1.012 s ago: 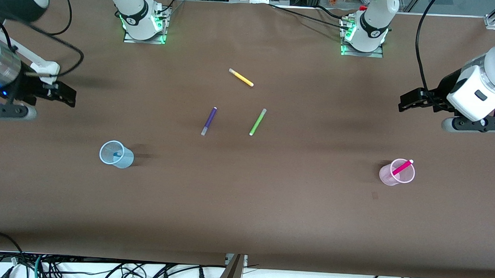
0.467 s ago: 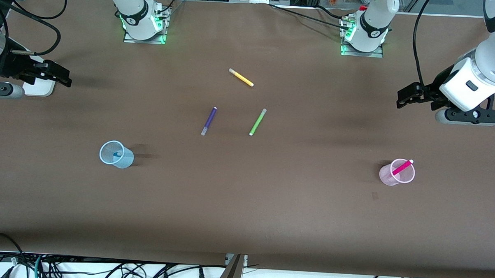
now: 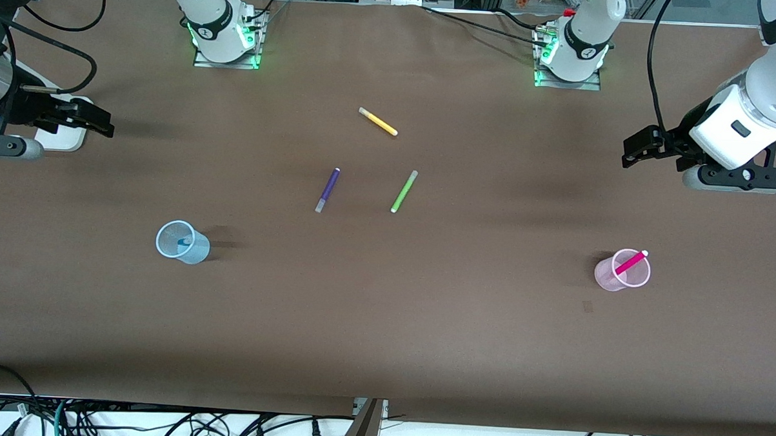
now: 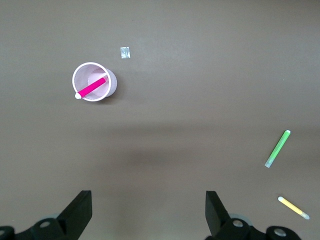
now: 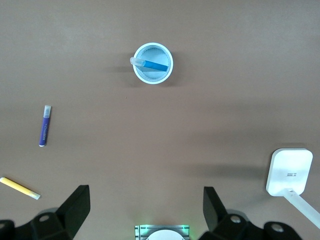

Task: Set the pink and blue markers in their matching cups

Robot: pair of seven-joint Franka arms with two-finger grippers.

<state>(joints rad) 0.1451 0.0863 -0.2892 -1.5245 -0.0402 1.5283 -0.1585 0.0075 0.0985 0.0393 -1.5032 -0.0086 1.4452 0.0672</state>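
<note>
I see both arms have pulled back and up to the tabletop's ends. The left gripper (image 3: 630, 152) and right gripper (image 3: 101, 121) keep their fingers open, empty. The pink marker (image 3: 630, 262) stands in the pink cup (image 3: 612, 277), the blue marker (image 5: 152, 65) in the blue cup (image 3: 193, 253); I judge the task done.

Front view: high, across the table (image 3: 384, 321), facing both arm bases along the top edge; whole tabletop covered. Left wrist view: straight down from well above the table, own fingers (image 4: 77, 212) at the frame edge; takes in pink cup (image 4: 94, 82), green pen (image 4: 277, 148), yellow pen (image 4: 293, 207). Right wrist view: likewise straight down from height; takes in blue cup (image 5: 153, 63), purple pen (image 5: 45, 125), yellow pen. Shared by both wrist views: yellow pen only. Shared with front view: both cups, all three loose pens.
</note>
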